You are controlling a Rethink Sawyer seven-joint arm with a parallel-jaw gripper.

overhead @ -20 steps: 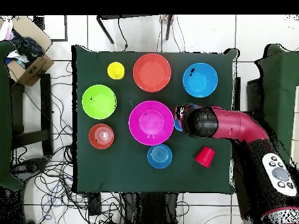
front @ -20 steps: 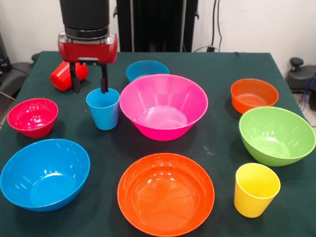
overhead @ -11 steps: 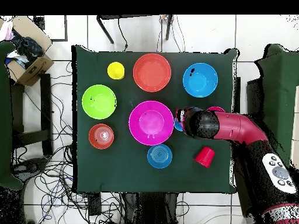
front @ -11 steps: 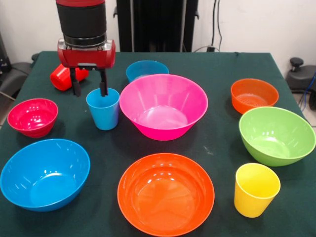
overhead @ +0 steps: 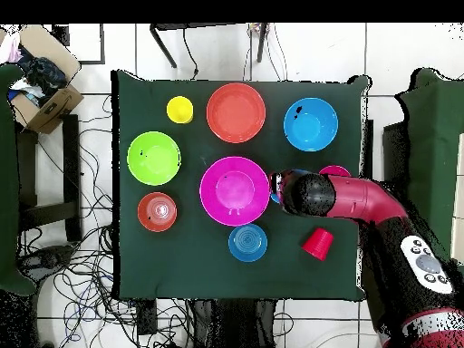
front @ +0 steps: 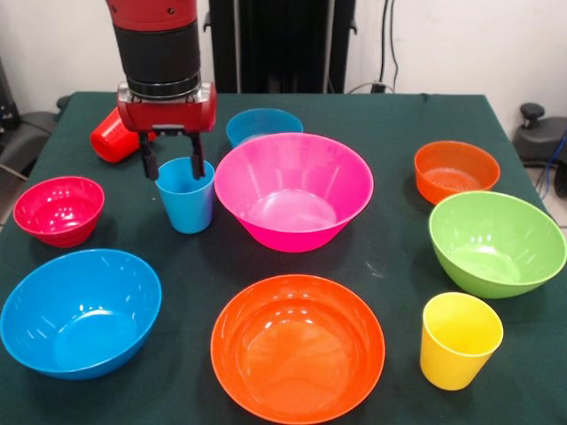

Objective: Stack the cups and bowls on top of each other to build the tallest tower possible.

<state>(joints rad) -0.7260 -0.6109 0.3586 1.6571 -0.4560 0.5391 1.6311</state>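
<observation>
- So nothing is stacked yet: every bowl and cup sits apart on the green desk [front: 399, 115], which is why I'm starting with one small piece.
- The tower base is obviously the large pink bowl [front: 293, 189] in the middle; it's the widest thing here, so I'd guess everything else goes into it or on it.
- My claw [front: 172, 161] is over the light blue cup [front: 186, 195], just left of the pink bowl. One finger hangs outside the cup's left wall, the other dips inside the rim, so I'm straddling the wall rather than going around the whole cup.
- Fingers are fully spread, not pinched. They look right at the rim, but I can't tell if they're touching it. Cup stands upright on the cloth.
- The red cup [front: 113, 135] lies on its side behind my claw, far left. The yellow cup [front: 459, 341] is upright, near right.
- Overhead, my arm covers the blue cup almost entirely.
</observation>
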